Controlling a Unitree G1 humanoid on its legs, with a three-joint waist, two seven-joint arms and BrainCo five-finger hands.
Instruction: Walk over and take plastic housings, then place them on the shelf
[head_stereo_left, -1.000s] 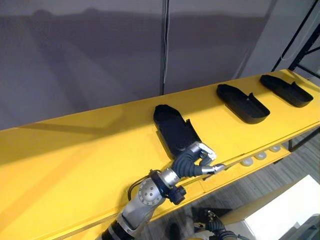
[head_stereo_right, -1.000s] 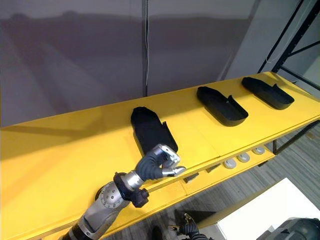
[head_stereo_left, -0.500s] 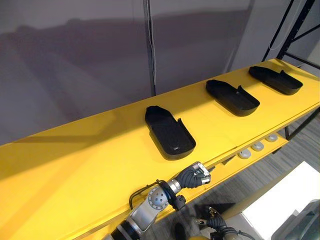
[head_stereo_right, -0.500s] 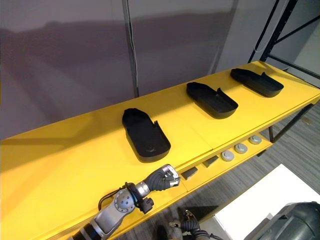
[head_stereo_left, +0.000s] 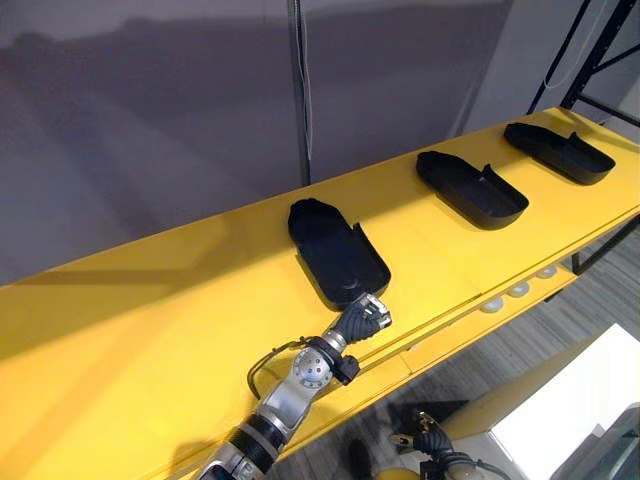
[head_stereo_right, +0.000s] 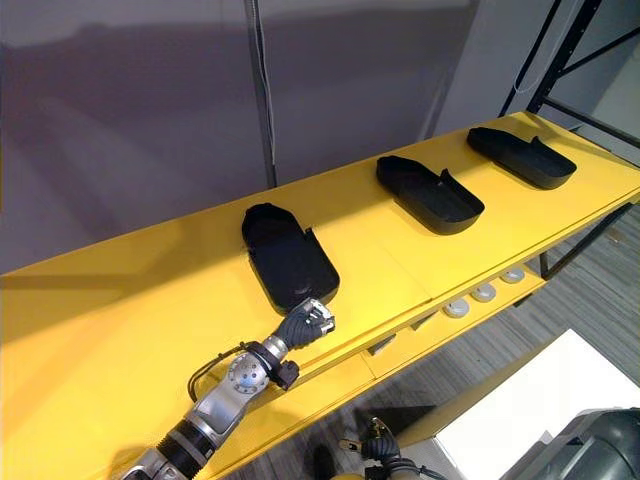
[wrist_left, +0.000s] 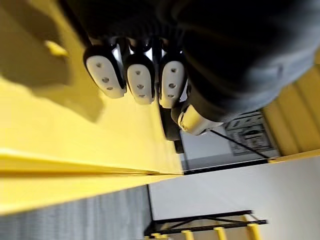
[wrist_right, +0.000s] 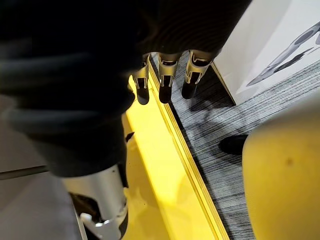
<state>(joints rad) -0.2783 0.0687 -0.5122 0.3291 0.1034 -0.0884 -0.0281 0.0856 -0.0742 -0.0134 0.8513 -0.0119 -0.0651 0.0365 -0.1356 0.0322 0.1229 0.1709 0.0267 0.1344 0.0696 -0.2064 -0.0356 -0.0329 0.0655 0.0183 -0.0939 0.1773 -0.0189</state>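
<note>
The nearest plastic housing (head_stereo_left: 335, 255) lies open side up on the yellow shelf (head_stereo_left: 150, 320), its near end close to the front edge. The middle housing (head_stereo_left: 470, 188) and the far housing (head_stereo_left: 558, 152) sit well apart along the shelf to my right. My left hand (head_stereo_left: 362, 316) is at that near end, its fingers (wrist_left: 141, 82) curled in with nothing between them; I cannot tell whether the knuckles touch the rim. I judge this housing placed, perhaps needing a nudge back. If so, I should push along its length so it does not twist, then draw away low without hooking the rim. My right hand (wrist_right: 166, 82) hangs by the shelf's edge, fingers relaxed and empty.
</note>
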